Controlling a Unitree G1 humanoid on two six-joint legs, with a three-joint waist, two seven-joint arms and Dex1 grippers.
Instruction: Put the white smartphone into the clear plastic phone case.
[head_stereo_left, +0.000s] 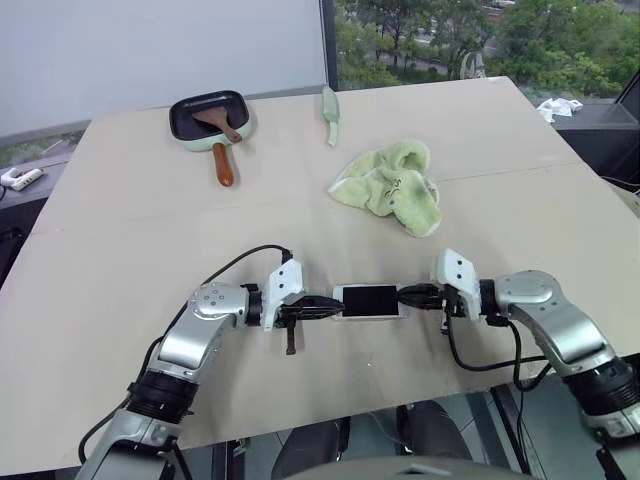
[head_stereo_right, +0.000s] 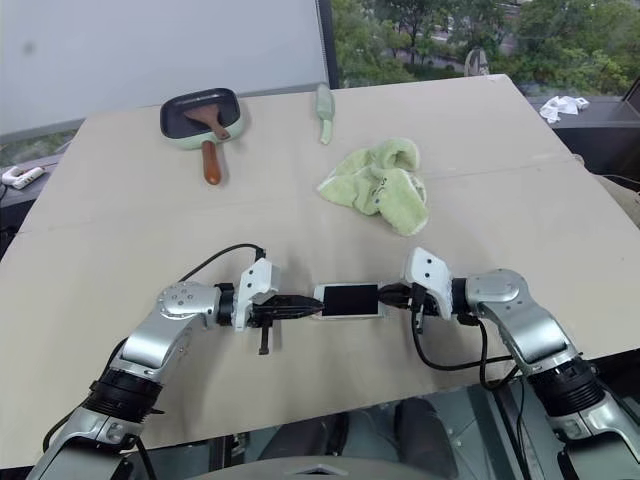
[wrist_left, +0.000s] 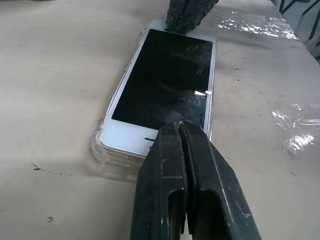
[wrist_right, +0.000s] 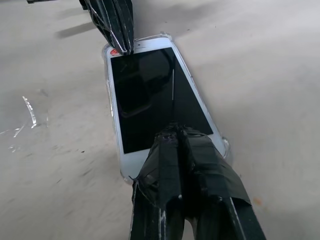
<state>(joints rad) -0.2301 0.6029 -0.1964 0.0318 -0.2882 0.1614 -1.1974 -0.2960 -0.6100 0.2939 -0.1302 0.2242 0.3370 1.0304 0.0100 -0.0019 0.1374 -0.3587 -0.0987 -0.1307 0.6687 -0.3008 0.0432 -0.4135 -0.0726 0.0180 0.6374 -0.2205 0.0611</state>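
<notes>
White at both ends and black across its glass face, the small flat rectangular smartphone (head_stereo_left: 369, 301) lies screen up on the beige tabletop (head_stereo_left: 120, 260), near the middle of the table's near edge. Its long axis runs side to side, parallel with that near edge, one short end toward each arm. Around its rim the thin clear plastic phone case (wrist_left: 100, 150) shows as a transparent lip with rounded corners, and the phone sits inside that lip.

The left gripper (head_stereo_left: 322, 311), two black fingers pressed together with no gap, points in from the left, its tip on the phone's left short end. The right gripper (head_stereo_left: 408, 295), its fingers wrapped in black tape and likewise closed tight, points in from the right, its tip on the opposite short end. Neither pincer has anything clamped between its fingers; both only bear on the phone from above at its ends.

Well apart, toward the far side of the table, a fluffy light-green cloth (head_stereo_left: 390, 184) lies crumpled right of centre. Near the far edge a pale green spatula-like utensil (head_stereo_left: 331, 113) rests, and toward the far left corner sits a square black pan with a mint rim and a wooden handle (head_stereo_left: 211, 124), a wooden spatula inside it. Nothing stands between these and the phone.
</notes>
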